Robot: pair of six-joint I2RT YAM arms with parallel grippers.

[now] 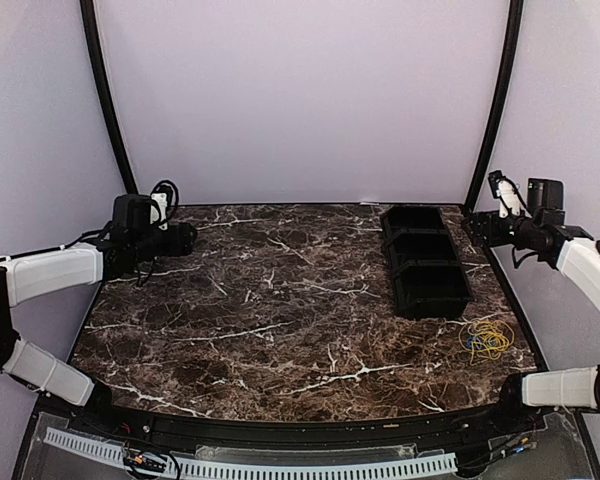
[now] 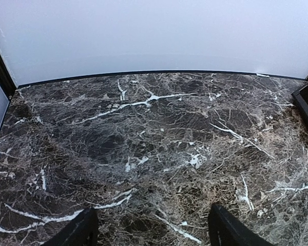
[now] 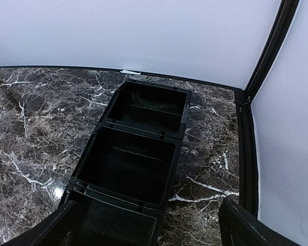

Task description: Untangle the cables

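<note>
**A:** Top view: the cables (image 1: 488,338) lie in one yellow-and-blue knot at four o'clock on the table (image 1: 280,300), with nothing gripping them. By my reckoning the untangling hasn't begun.
**B:** And the black bins (image 1: 425,262)?
**A:** Just beyond the knot, at two o'clock — they could crowd a reach from the far side.
**B:** Left wrist?
**A:** Left gripper (image 2: 151,228) is spread wide and empty, only marble below.
**B:** Right wrist?
**A:** Right gripper (image 3: 149,225) is released too, over the bins — no cables in sight.
</note>
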